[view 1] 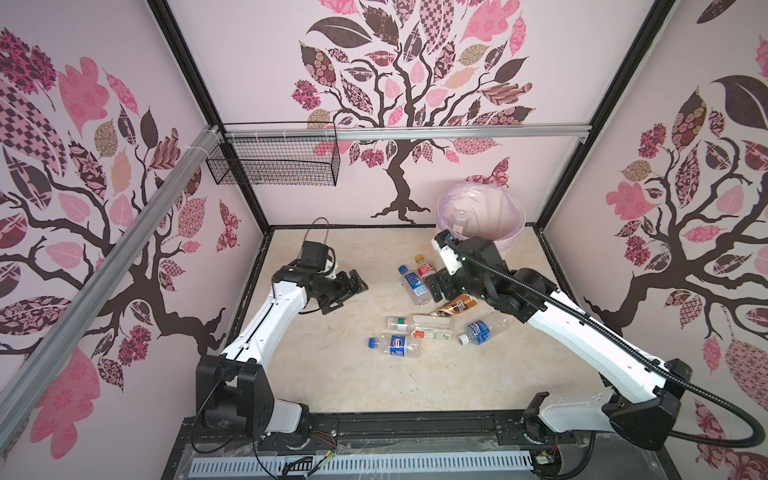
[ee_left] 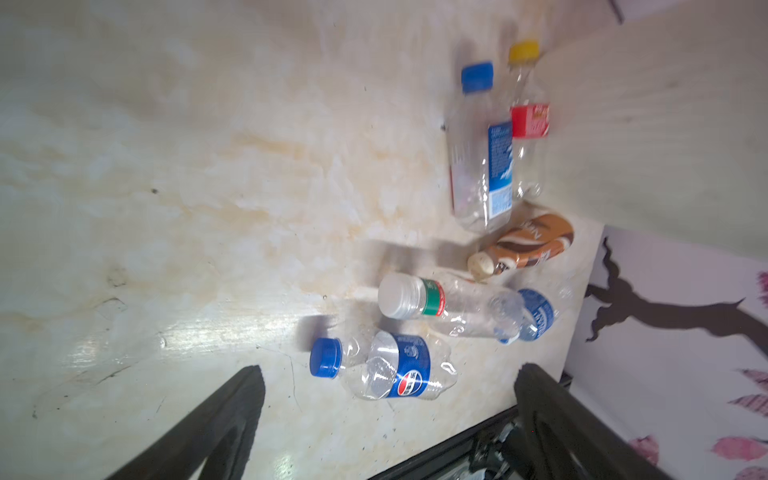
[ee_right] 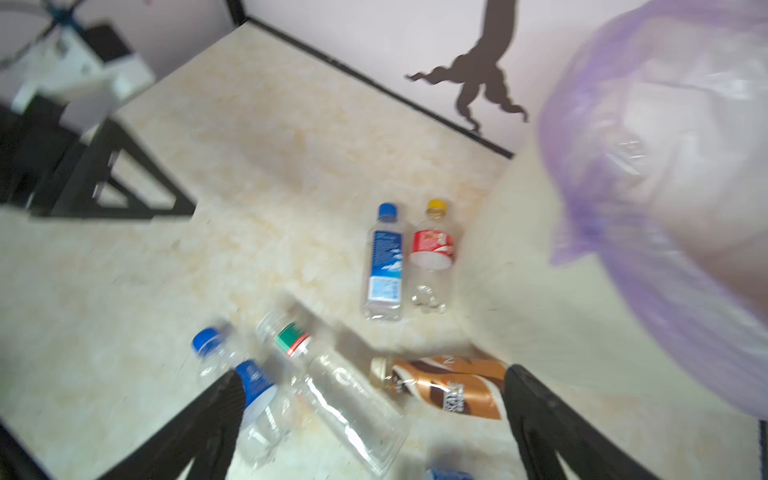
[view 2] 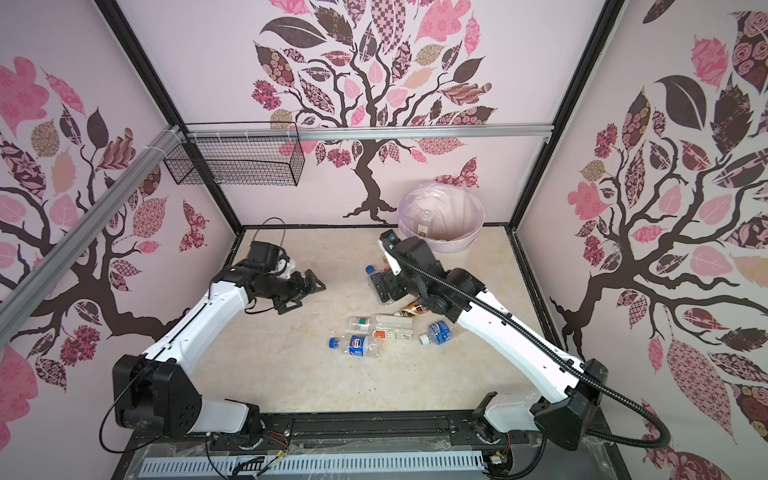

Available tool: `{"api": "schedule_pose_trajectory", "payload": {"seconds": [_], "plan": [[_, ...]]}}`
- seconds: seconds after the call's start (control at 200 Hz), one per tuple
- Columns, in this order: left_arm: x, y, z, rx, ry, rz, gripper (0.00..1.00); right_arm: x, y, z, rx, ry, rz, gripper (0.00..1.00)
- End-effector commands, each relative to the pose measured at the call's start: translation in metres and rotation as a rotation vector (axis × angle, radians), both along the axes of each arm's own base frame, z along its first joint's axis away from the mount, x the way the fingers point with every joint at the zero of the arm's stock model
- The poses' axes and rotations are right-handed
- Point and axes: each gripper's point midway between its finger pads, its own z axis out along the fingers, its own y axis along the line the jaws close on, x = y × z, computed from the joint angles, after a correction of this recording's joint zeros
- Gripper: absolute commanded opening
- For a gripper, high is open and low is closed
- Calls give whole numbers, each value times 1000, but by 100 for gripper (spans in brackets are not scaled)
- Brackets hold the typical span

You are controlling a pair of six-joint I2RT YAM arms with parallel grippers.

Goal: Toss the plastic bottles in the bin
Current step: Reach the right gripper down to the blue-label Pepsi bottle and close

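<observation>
Several plastic bottles lie on the marble tabletop. A blue-capped one (view 1: 413, 284) and a yellow-capped, red-labelled one (view 1: 424, 268) lie side by side. Nearer are a brown-orange bottle (view 1: 455, 305), a clear bottle with a green band (view 1: 415, 323), a Pepsi bottle (view 1: 395, 345) and a white-capped, blue-labelled one (view 1: 478, 332). The bin (view 1: 482, 216), lined in lilac, stands at the back right with a clear bottle (view 1: 459, 220) inside. My right gripper (view 1: 436, 286) hangs open above the brown-orange bottle (ee_right: 453, 386), holding nothing. My left gripper (view 1: 353, 286) hovers open and empty, left of the pile.
A black wire mesh basket (view 1: 274, 162) hangs on the back wall at the upper left. Patterned walls close in the table (view 1: 332, 374) on three sides. A black rail (view 1: 415, 428) runs along the front edge between the arm bases.
</observation>
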Motion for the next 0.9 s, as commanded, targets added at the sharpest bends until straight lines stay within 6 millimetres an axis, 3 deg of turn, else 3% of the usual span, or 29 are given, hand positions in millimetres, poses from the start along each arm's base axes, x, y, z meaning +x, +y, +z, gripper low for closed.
{"api": "schedule_pose_trajectory", "payload": {"seconds": [0.0, 0.11, 0.325, 0.5, 0.895], "plan": [[3, -6, 18, -135, -36, 8, 98, -38, 11, -32, -91, 66, 120, 99], [9, 4, 25, -224, -47, 66, 98, -68, 27, -73, -195, 123, 228, 99], [26, 19, 47, -350, -166, 203, 98, -89, 42, -124, -209, 220, 311, 100], [24, 20, 46, -347, -159, 216, 98, -85, 55, -152, -237, 256, 321, 99], [18, 24, 37, -335, -147, 211, 98, -74, 80, -205, -308, 335, 324, 87]]}}
